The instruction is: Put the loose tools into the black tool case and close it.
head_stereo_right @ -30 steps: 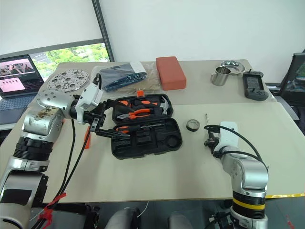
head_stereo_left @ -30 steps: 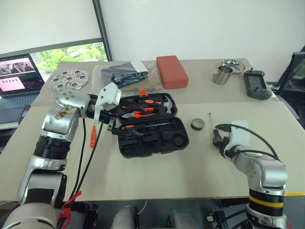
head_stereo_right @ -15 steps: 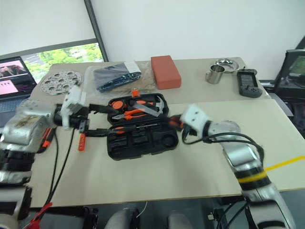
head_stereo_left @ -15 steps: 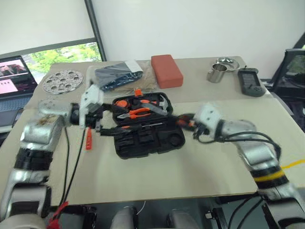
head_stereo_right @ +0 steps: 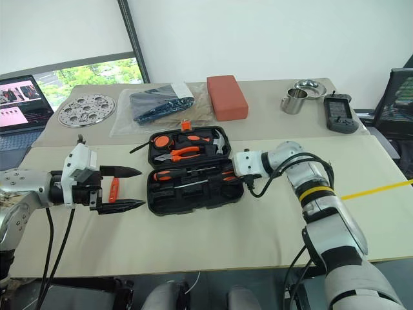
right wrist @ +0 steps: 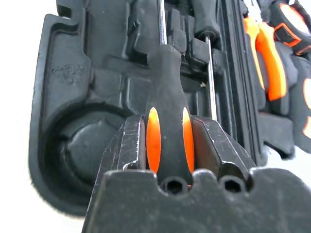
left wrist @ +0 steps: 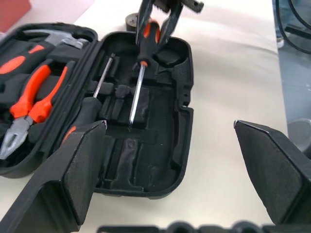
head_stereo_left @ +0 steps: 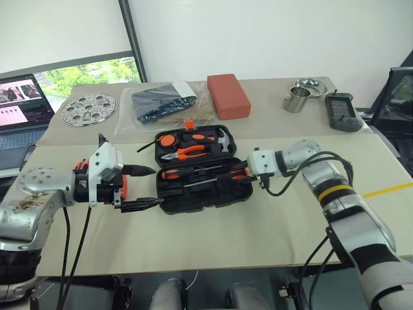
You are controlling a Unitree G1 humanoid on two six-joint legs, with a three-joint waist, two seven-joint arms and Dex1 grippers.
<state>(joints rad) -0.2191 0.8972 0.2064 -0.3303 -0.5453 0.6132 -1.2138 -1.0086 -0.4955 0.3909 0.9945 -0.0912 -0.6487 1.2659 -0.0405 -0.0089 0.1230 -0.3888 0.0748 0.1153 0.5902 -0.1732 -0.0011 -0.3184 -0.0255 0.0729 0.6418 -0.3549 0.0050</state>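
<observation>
As one pincer [right wrist: 170,141] grips, two screwdrivers [left wrist: 137,77] show.

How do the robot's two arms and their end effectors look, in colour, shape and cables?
Both arms are silver metal with black joints. Each wrist has a white block. The left end effector has two pointed black fingers; the right end effector has blunt, scuffed black fingers. Black cables loop beside each arm. The right forearm carries a yellow band.

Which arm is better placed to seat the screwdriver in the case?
Right: the right gripper already clamps the screwdriver over the black tool case; the left gripper hangs open beside it.
</observation>
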